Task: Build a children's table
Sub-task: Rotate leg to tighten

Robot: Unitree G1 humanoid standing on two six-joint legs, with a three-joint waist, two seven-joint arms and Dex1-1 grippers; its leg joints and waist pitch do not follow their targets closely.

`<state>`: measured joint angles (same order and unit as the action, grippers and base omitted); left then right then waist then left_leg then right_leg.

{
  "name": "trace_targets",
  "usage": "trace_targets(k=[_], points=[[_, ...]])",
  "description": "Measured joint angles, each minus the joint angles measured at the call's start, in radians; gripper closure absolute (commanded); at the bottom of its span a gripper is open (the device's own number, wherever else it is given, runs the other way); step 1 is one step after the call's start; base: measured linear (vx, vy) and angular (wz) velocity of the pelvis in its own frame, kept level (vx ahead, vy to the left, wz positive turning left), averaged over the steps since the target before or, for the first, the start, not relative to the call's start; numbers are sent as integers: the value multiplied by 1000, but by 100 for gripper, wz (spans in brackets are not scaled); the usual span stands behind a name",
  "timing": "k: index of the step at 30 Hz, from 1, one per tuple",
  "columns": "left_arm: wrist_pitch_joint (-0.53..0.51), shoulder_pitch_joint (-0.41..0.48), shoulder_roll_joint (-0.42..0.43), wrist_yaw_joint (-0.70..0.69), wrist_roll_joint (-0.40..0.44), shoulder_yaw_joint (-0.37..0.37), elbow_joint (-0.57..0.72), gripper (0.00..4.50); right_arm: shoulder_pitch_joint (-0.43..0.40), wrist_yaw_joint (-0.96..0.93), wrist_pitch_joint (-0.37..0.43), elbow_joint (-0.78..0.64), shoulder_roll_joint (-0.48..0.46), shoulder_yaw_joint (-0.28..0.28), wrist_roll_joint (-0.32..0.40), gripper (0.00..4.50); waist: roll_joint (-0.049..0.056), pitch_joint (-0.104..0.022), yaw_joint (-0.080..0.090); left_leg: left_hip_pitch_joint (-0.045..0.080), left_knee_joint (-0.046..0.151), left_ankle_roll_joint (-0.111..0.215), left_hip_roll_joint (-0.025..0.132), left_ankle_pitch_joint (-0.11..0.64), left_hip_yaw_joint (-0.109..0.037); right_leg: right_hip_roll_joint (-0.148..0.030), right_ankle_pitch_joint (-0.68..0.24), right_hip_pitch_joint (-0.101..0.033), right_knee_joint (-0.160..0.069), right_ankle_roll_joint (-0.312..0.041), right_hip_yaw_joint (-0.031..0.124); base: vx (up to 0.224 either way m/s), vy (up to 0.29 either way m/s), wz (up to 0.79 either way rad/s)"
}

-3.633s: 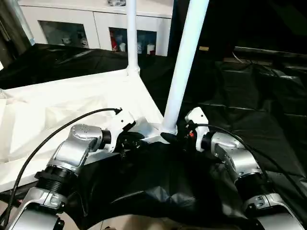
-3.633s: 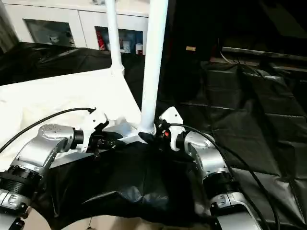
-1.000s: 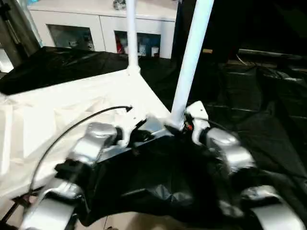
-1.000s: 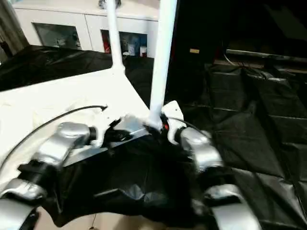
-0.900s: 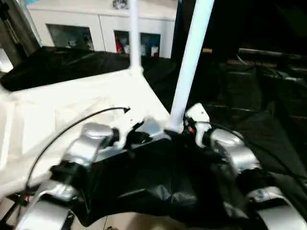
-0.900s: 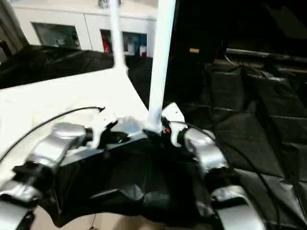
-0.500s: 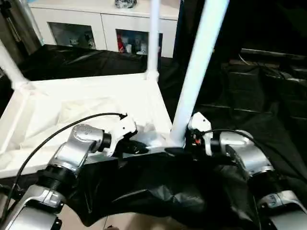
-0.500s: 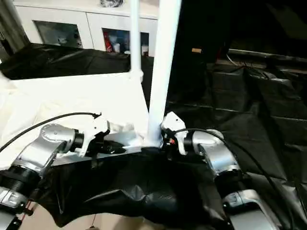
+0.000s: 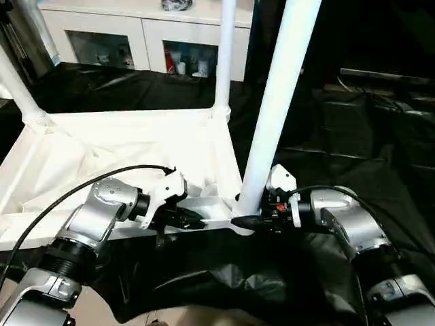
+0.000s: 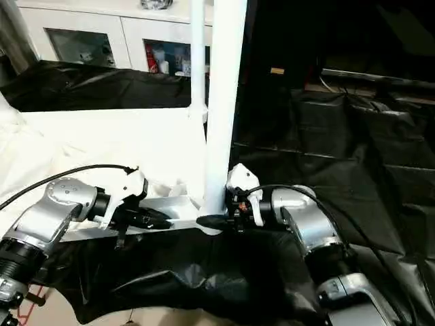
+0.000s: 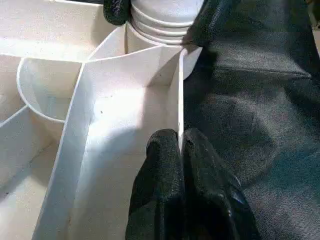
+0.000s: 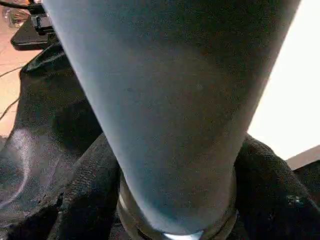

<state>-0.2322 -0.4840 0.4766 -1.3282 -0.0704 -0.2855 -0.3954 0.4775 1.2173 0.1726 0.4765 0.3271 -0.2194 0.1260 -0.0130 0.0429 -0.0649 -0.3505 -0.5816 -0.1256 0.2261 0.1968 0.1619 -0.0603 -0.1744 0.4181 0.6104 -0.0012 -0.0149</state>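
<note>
While forearms converging, left tool (image 11: 180,150) pinching tabletop (image 9: 122,139) rim, right tool (image 9: 246,221) around leg (image 9: 275,109).

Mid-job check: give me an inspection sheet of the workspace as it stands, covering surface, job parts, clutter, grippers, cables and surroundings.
Surface: black sheeting covers the work area.
Job's things: tabletop lies underside up, ribs showing; near leg, far leg and left leg stand upright in corners.
Clutter: nothing seen.
Grippers: left gripper pinches the tabletop's thin edge wall; right gripper clasps the near leg's base.
Cables: black cable arcs over the left forearm; another runs along the right forearm.
Surroundings: white cabinet with glass doors behind.
</note>
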Motion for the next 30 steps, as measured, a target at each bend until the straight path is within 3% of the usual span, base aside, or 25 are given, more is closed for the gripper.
trace_targets(k=[3,8,16,18,20,23,24,27,30], points=[[12,-21,-36,69,27,7,-40,450,-4,-108,-7,35,-38,35,-10,178,1,0,1,1,0,0,-1,0,0,-1,0,-1,1,0,1,0,0,0],[-15,-81,-135,270,72,31,-128,450,48,-458,-10,156,-165,136,-26,178,2,-1,15,3,0,0,-1,0,0,-1,0,-1,2,2,1,0,0,0],[-29,-119,-222,418,102,55,-190,450,83,-773,-48,226,-276,192,-73,178,9,-5,12,3,2,-1,-2,0,0,-1,1,-1,1,0,1,0,0,0],[-29,-119,-228,423,103,56,-191,450,83,-785,-77,238,-279,191,-90,178,11,-6,12,2,2,-1,-2,0,0,-1,2,-1,1,-1,1,0,0,0],[-29,-118,-228,413,103,55,-191,450,83,-777,-78,238,-278,191,-87,122,13,-7,12,2,3,-1,-2,0,0,-1,1,-1,1,0,1,0,0,0],[-29,-115,-221,392,103,57,-187,450,82,-727,-62,228,-270,192,-75,106,13,-8,14,2,3,-1,-1,0,0,0,1,0,0,1,1,0,0,0],[-29,-111,-216,384,102,58,-180,450,81,-698,-53,219,-261,192,-71,75,13,-8,14,2,3,-1,-1,0,0,0,0,0,0,1,1,0,0,0],[-29,-103,-205,354,97,61,-166,450,78,-608,-50,209,-227,177,-67,62,13,-7,13,2,4,0,-1,0,0,0,0,0,0,1,1,0,0,0],[-28,-83,-175,291,81,59,-137,450,71,-477,-55,186,-171,127,-67,56,14,-7,11,1,5,0,-1,0,0,0,-1,1,0,1,0,0,0,0]])
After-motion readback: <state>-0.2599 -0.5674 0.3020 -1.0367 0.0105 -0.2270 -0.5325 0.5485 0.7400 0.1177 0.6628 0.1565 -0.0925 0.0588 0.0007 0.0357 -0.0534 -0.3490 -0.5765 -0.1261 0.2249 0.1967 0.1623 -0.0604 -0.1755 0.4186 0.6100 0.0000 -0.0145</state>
